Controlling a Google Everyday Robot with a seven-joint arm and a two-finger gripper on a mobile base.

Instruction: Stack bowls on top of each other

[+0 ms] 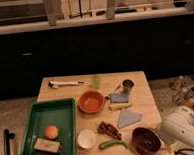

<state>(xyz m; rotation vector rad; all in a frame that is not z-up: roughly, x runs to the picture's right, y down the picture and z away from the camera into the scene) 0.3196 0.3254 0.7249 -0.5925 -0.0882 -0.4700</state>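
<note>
Looking over the counter (141,84), the first observer asks: where do the two bowls sit, and which one should the robot lift?

The second answers: the orange bowl (90,101) stands near the middle of the counter, just right of the green tray (48,115). The dark bowl (146,140) sits at the front right corner, well apart from it and close beside the white arm (184,128). The dark one looks like the natural pick, being nearest.

The first asks: how would it handle?

The second answers: both look rigid and fairly light. The dark one is glossy, so probably slick and likely to chip if dropped. The sensible hold is on the rim, one side inside the wall and one outside, since the round body offers nothing else to pinch. A shallow bite on a shiny wall could let it swing or slide out, so a deep, square grip seems wise.

The first asks: and the arm's pose?

The second answers: only a bulky white segment shows, coming in from the lower right corner and slanting toward the dark bowl, its end near the bowl's right side. The pincer itself is not visible. It lies somewhere beyond or behind that segment, so whether it is open or closed cannot be told. Nothing appears to be held above the counter.
</note>
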